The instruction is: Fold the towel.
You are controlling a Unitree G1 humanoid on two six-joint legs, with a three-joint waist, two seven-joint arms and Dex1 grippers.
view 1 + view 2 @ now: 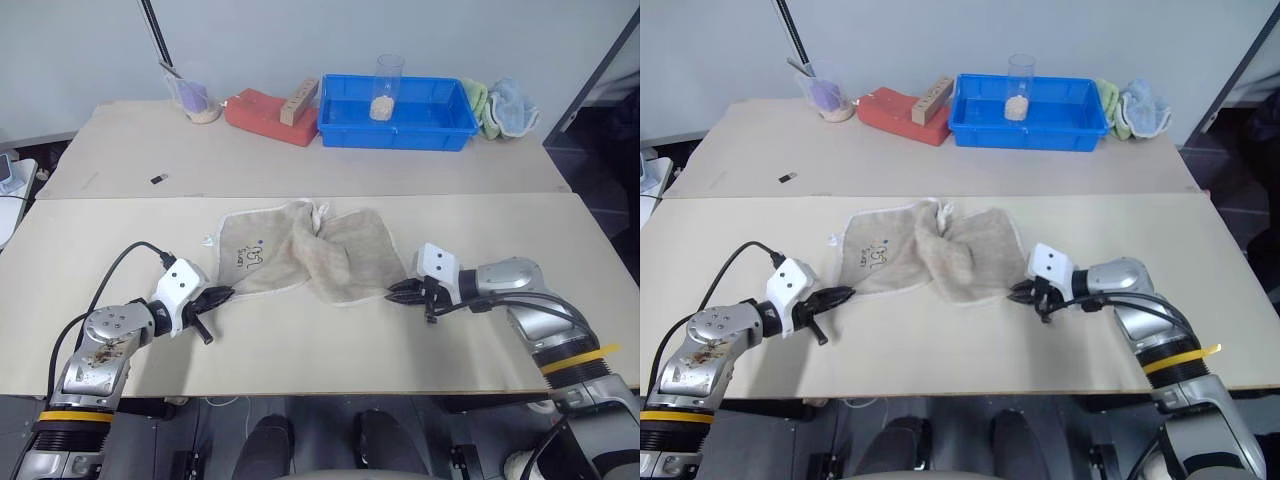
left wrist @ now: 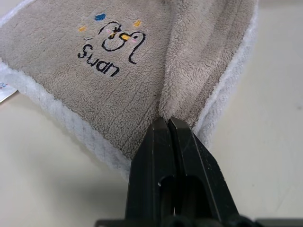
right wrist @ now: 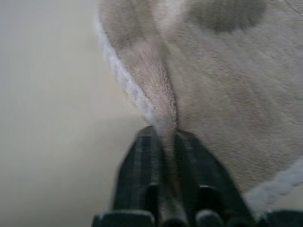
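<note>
Pinching the near left corner of the towel (image 1: pixel 300 250) with my left gripper (image 1: pixel 222 295), I am keeping its two black fingers (image 2: pixel 161 156) pressed together on the white edging, just below the small dark logo (image 2: pixel 111 45). The towel is lying bunched in the middle of the beige table (image 1: pixel 330 345), with a ridge of folds running across its centre. At the near right corner, my right gripper (image 1: pixel 397 293) is clamping a raised fold of the tan cloth between its fingers (image 3: pixel 142 165). Farther back, a blue bin (image 1: pixel 396 112) is sitting on the table.
</note>
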